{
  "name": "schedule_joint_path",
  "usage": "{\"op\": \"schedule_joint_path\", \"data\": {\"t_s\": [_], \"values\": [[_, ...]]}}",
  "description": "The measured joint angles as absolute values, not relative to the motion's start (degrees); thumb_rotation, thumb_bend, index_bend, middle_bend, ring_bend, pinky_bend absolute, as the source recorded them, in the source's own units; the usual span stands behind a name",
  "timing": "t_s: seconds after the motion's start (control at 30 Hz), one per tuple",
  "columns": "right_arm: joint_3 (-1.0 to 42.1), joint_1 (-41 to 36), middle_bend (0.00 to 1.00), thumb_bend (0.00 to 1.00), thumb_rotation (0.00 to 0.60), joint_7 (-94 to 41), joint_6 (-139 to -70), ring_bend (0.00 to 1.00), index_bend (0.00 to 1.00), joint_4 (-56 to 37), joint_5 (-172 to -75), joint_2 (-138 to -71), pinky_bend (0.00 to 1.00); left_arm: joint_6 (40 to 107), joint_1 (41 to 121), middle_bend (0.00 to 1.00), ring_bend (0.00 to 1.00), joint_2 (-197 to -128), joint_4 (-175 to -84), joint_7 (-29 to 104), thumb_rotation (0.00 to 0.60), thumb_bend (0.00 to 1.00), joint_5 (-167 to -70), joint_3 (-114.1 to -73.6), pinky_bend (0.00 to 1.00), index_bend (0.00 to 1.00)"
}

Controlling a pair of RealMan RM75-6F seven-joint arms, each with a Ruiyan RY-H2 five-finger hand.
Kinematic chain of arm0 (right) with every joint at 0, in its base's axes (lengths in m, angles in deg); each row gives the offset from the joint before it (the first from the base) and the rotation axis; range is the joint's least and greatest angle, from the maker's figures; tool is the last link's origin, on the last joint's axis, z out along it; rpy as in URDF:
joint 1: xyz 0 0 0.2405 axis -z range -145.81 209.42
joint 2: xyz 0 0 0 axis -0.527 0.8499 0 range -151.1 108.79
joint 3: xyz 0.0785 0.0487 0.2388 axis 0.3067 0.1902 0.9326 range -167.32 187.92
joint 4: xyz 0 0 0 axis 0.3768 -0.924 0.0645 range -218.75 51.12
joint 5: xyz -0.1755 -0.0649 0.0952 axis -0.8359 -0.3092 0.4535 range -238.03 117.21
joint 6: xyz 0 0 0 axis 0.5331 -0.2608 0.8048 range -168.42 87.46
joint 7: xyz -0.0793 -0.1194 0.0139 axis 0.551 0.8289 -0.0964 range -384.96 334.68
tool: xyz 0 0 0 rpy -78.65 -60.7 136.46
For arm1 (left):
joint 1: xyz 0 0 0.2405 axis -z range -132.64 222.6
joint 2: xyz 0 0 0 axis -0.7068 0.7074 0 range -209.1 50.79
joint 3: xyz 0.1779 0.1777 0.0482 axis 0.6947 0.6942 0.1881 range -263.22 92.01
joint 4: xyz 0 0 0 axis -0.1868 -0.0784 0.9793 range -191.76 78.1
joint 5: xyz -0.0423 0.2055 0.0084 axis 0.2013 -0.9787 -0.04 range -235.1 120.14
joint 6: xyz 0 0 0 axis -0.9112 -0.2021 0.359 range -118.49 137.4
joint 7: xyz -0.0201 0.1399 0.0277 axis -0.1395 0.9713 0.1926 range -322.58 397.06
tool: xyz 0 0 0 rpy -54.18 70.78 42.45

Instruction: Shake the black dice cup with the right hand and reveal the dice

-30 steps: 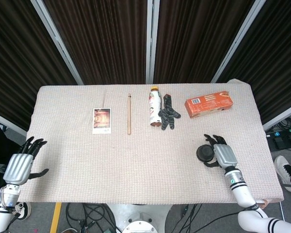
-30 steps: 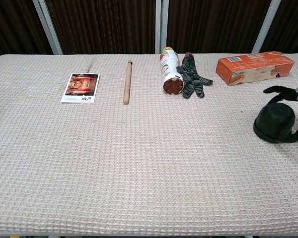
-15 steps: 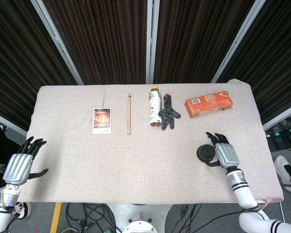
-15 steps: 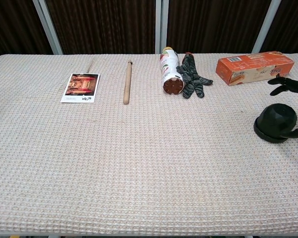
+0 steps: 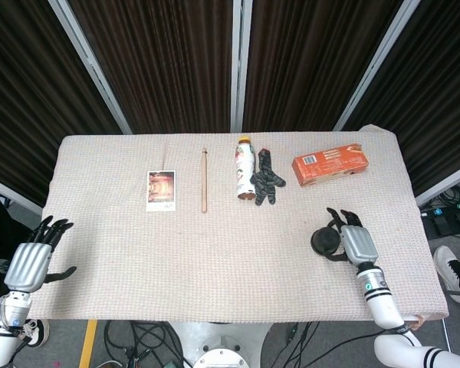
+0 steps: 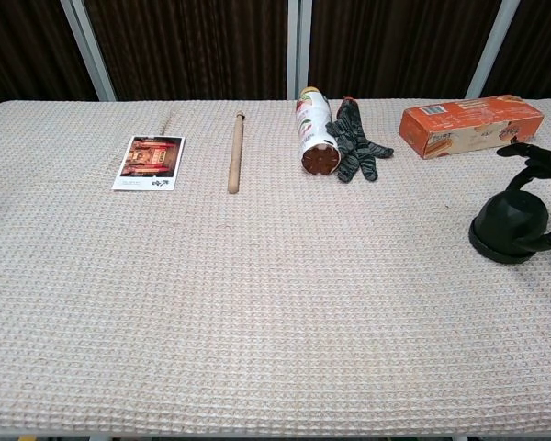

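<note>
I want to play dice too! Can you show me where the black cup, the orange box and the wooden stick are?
black dice cup (image 6: 510, 225), chest view, on its rounded side.
orange box (image 6: 470, 125), chest view, on its long front face.
wooden stick (image 6: 235, 152), chest view, on the middle of its length.

**Colours on your table**

You see a cream waffle-weave tablecloth (image 6: 257, 312), a black dice cup (image 6: 509, 225), an orange carton (image 6: 470, 125), a dark grey patterned glove (image 6: 355, 143), a tan wooden stick (image 6: 234, 152) and a red-toned photo card (image 6: 150, 162).
</note>
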State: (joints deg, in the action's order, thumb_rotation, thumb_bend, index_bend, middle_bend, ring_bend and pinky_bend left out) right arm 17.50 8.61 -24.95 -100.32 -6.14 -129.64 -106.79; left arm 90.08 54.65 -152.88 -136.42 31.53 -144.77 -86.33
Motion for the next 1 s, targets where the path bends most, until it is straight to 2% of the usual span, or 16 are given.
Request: {"op": "schedule_joint_path", "data": {"t_s": [0.63,1.0], "values": [[19.2,10.7,0.39,0.14,0.600,-27.8,-105.5,0.00,0.08,-2.8,-131.7,-103.5,0.00,90.5,54.7,0.11,0.00,-152.5,-137.3,32.1,0.600,0.13,-145.2,-86.4,0.18,0.15],[19.6,12.4,0.39,0.15,0.600,-30.9,-104.5,0.00,0.08,-7.6,-129.1,-102.2,0.00,90.0,54.9,0.11,0.00,-152.4,-137.7,32.9,0.600,0.13,-145.0,-86.4,0.18,0.14]]}}
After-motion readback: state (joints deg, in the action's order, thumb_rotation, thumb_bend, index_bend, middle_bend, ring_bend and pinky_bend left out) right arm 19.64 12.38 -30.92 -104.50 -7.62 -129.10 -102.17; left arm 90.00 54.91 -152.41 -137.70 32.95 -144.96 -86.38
